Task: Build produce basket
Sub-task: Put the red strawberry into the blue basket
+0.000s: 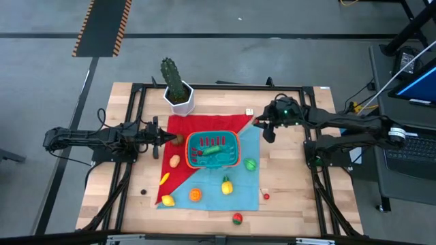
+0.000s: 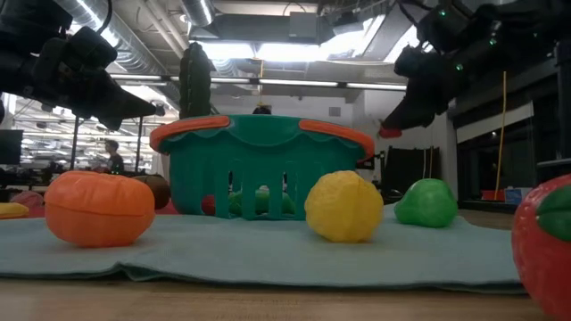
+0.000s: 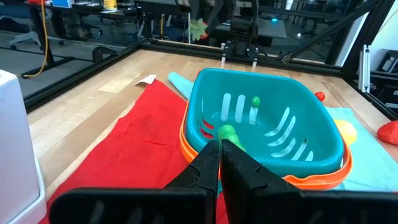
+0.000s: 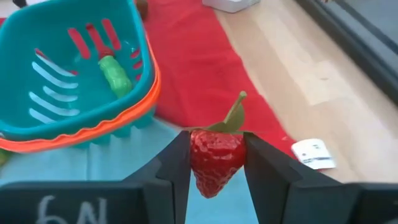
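The teal basket [image 1: 213, 150] with an orange-red rim stands on a red and teal cloth [image 1: 242, 187]; a green toy vegetable [image 4: 115, 73] lies inside it. Several more toys lie around it on the cloth, such as a yellow one [image 1: 226, 185], an orange one [image 1: 195, 194] and a green one [image 1: 250, 164]. My left gripper [image 3: 221, 158] is shut and empty, hovering at the basket's left side. My right gripper [image 4: 216, 163] hangs off the basket's far right corner, shut on a red strawberry [image 4: 214, 158]. My right gripper pinches the strawberry's sides [image 4: 198, 155] between its two fingers, slanting down from the table's right. The strawberry is lifted clear above the cloth, its green leaf [image 4: 233, 115] sticking out past the fingertips.
A white pot with a cactus [image 1: 178, 95] stands at the far edge, behind the red cloth. A red toy [image 1: 237, 218] and a small red piece [image 1: 266, 196] lie near the cloth's near right edge. A white tag [image 4: 314, 154] lies on the bare wood.
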